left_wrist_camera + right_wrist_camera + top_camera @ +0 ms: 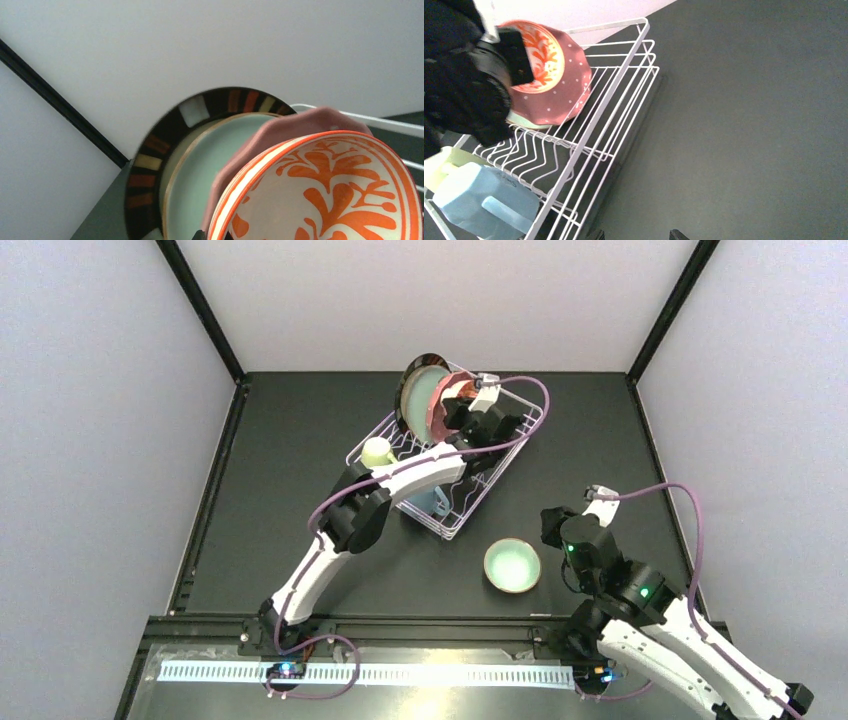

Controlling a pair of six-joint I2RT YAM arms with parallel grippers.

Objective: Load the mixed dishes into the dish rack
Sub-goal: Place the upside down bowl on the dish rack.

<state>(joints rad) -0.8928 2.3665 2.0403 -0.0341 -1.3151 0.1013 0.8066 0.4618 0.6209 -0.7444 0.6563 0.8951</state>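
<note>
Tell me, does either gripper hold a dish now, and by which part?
The left gripper holds the red-orange bowl by its rim, with one finger inside the bowl. The right gripper is open and holds nothing.

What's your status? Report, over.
Left gripper shut on red-orange bowl, far end of dish rack. Right gripper open, empty. Mint bowl on table, unloaded. No obstruction seen.

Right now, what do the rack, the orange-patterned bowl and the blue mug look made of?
Dish rack: thin metal wire, probably coated, smooth white finish. Red-orange bowl: glazed ceramic by its look, glossy with a painted orange leaf pattern. Blue mug: likely ceramic, though plastic is possible; flat pale-blue, faceted sides.
</note>
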